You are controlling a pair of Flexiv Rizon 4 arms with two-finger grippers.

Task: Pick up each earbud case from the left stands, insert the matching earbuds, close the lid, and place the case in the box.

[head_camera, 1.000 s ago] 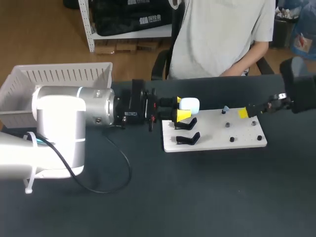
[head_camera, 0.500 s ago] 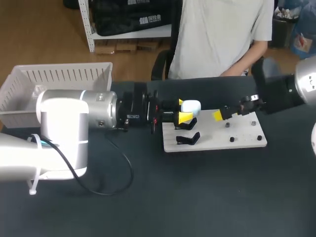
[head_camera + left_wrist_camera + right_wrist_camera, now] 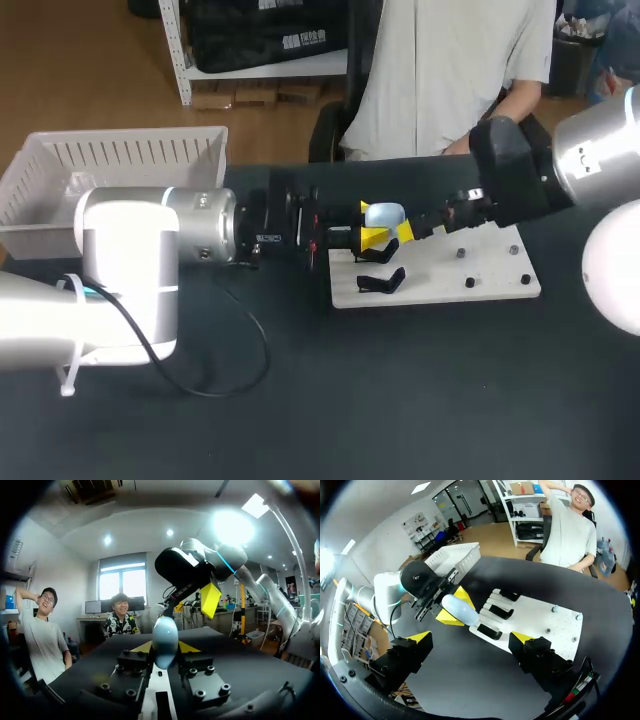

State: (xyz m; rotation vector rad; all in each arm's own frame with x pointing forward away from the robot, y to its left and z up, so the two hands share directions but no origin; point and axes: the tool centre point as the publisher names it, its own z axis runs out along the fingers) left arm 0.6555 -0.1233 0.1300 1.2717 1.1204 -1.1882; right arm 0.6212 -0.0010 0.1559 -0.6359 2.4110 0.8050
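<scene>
A pale blue earbud case (image 3: 385, 213) hangs above the left end of the white board (image 3: 490, 290), with my left gripper (image 3: 371, 234) shut on it. In the left wrist view the case (image 3: 165, 639) sits upright between the yellow tips. My right gripper (image 3: 408, 231) reaches in over the board and stands just right of the case, open. Seen from the right wrist, the case (image 3: 460, 609) lies ahead of its wide-spread fingers (image 3: 420, 636), apart from them. Two black stands (image 3: 381, 281) on the board's left end are bare. The earbuds cannot be made out.
A white slatted basket (image 3: 120, 152) stands at the table's back left. Small dark pegs (image 3: 469, 283) dot the right half of the board. A black cable (image 3: 235, 345) loops over the dark tabletop in front of my left arm.
My right arm has swept left across the board, from its right end to right beside the held case. My left gripper has kept the case nearly in place.
</scene>
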